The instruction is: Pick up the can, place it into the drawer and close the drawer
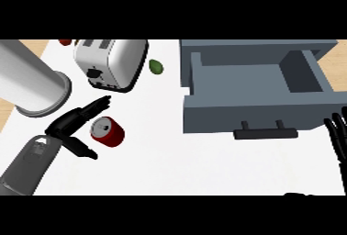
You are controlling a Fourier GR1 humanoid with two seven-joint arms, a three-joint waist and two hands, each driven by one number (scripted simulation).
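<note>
1. The can [108,131] is seen standing upright on the white desk [169,170], left of centre, its silver lid with the pull tab turned up; its red wall shows below and to the right.
2. The left robot hand [69,125] is placed just beside the can on its left; the fingers are spread wide above it and the thumb below it, so the hand is open around the lid end and nothing is yet held; whether any finger touches the can cannot be told.
3. The right robot hand [338,137] is seen at the right edge, fingers straight and upward, resting and holding nothing.
4. The can is judged stiff and fairly light; its smooth round wall is likely slippery and, standing upright, it may tip over if nudged; a hold across the curved wall near the middle, fingers on one side and thumb opposite, is judged safest; the rimmed ends offer less purchase.
5. The drawer [203,82] is seen pulled open, well apart from the can to the right; its grey interior shows and its dark handle [265,133] faces the near side.
6. Counted: one can; one drawer; one toaster [112,59] behind the can; one large white cylinder [30,78] at the left; one small green item [156,67] beside the toaster; one small red item [65,41] at the far edge; two robot hands.
</note>
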